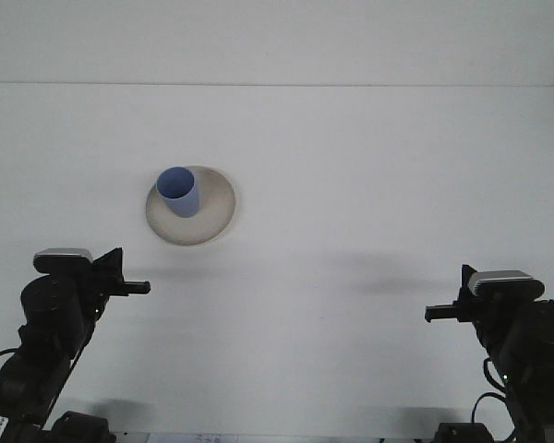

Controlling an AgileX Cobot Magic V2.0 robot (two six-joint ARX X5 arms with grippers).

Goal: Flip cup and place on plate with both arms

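**A:** Front view, and here's the blue cup (pixel 178 192) standing upright, mouth open to the top, on the beige plate (pixel 212 217). It sits toward the plate's left side, inside the rim.

**B:** And the plate itself?

**A:** Left of centre on the white table (pixel 369 185), well apart from both arms.

**B:** Talk me through the left gripper (pixel 138 287).

**A:** Low at the left edge, pointing right, tip below the plate and clear of it. The fingers read as one thin dark bar from this side, pressed together with no gap showing, and nothing is between them.

**B:** Right gripper (pixel 436 314)?

**A:** Low at the right edge, pointing left toward the middle of the table. Same picture: a slim dark bar, fingers together, carrying nothing. It's far from the cup.

**B:** Anything else on the arms?

**A:** Each carries a grey-topped wrist camera (pixel 63 259) just behind its gripper, and dark cables trail down toward the bottom edge.
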